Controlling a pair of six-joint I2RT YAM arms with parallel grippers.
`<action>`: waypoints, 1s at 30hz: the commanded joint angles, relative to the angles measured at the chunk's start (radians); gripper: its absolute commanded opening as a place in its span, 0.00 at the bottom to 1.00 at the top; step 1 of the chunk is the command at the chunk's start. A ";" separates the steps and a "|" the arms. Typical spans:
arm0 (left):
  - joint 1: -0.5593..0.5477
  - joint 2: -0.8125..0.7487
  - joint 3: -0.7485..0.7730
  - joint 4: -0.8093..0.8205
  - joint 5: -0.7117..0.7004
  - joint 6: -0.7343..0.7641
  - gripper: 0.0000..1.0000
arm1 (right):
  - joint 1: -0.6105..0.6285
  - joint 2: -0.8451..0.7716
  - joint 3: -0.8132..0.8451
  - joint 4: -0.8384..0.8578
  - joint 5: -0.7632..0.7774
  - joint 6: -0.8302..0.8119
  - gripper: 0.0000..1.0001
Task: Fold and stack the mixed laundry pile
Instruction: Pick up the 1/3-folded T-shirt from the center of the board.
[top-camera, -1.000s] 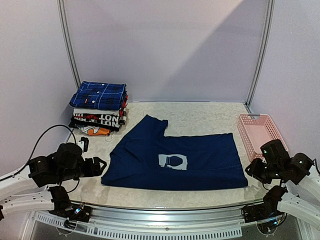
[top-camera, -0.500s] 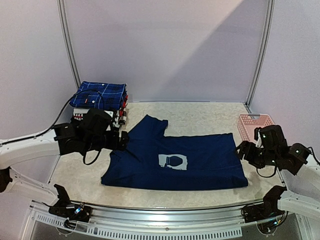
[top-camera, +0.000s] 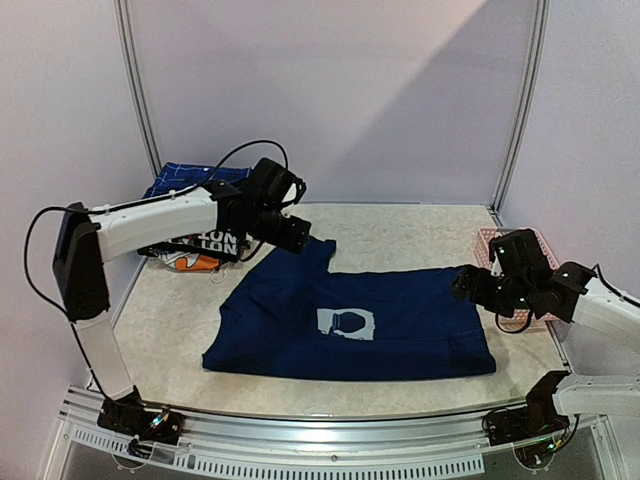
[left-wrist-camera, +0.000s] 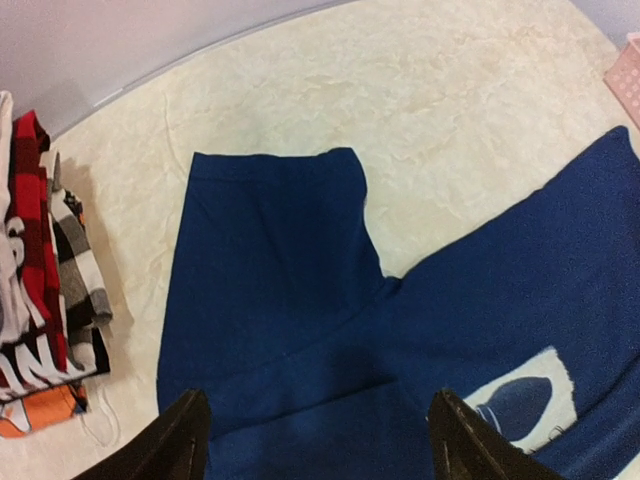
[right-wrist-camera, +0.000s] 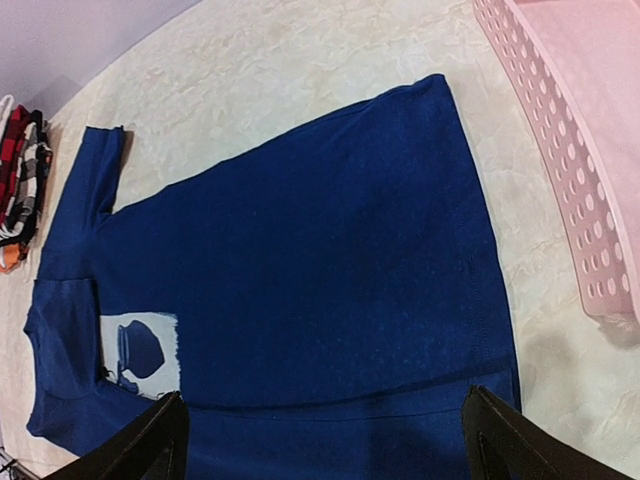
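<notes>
- The navy T-shirt (top-camera: 420, 325) lies partly folded on the worktop (top-camera: 400, 225), close to the arm bases. It is print side up, with the neck end to the left and the hem end to the right.
- Its pale print (top-camera: 346, 323) sits about mid-chest, partly covered by the folded-over near side.
- The right pincer (right-wrist-camera: 325, 397) hangs over the hem end of the T-shirt, toward the far right corner of the cloth. In the right wrist view its fingers (right-wrist-camera: 150, 440) are spread wide, with only flat navy cloth showing between them and nothing pinched. I cannot tell whether the tips touch the cloth.
- The pink basket (top-camera: 512, 240) stands at the right edge of the worktop, just beside that pincer. A strip of bare worktop separates it from the hem.
- One sleeve (top-camera: 310, 250) points toward the far side and lies flat.
- The left pincer (left-wrist-camera: 318, 400) reaches across to that sleeve and hovers over the shoulder area. Its fingers (left-wrist-camera: 185, 440) are spread apart and grip nothing.
- A stack of folded garments (top-camera: 200, 245) sits in the far left corner, near the sleeve but apart from it.
- The plaid shirt (top-camera: 175, 180) rests folded on top of that stack, partly hidden behind the left arm.
</notes>
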 joint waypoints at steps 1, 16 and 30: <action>0.084 0.152 0.177 -0.138 0.098 0.084 0.75 | 0.004 0.042 0.029 0.025 0.025 -0.044 0.95; 0.260 0.735 0.883 -0.377 0.344 0.138 0.64 | 0.004 0.098 -0.003 0.080 -0.031 -0.061 0.92; 0.328 0.923 1.068 -0.346 0.423 0.113 0.61 | 0.004 0.156 -0.034 0.154 -0.095 -0.045 0.89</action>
